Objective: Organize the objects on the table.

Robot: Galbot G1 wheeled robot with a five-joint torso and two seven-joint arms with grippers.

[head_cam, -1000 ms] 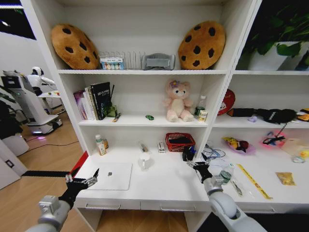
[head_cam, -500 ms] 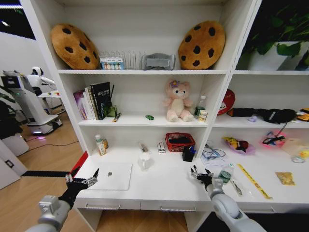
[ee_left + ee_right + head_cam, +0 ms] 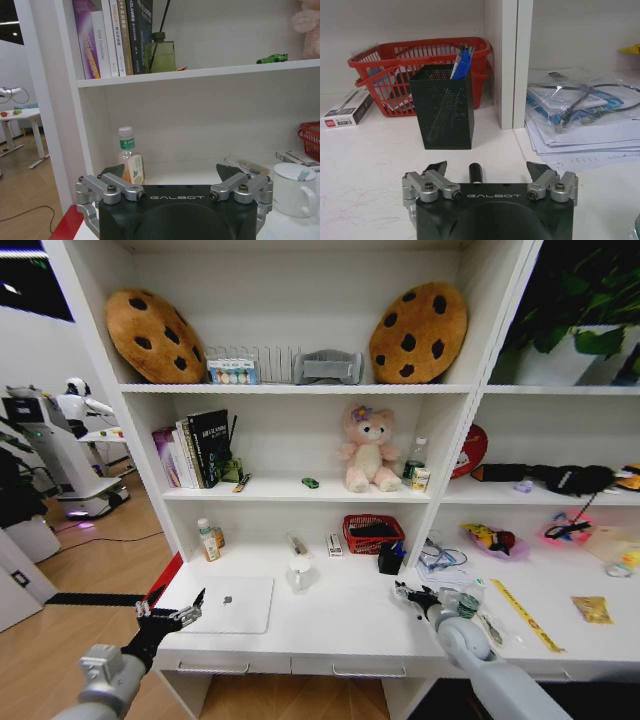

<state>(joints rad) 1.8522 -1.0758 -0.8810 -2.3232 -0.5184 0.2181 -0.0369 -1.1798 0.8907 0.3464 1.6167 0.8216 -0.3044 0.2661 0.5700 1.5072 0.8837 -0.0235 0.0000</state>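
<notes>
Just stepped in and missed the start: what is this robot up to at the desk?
A two-armed robot is tidying the long white desk. Its right gripper hovers open low over the desktop, facing the black mesh pen cup holding blue pens, with the red mesh basket behind it. The left gripper waits open by the closed silver laptop. Neither holds anything.

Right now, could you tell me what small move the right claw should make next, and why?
Probably ease the right claw forward and close: its jaws stand open around a dark pen end, just short of the black mesh pen cup.
</notes>
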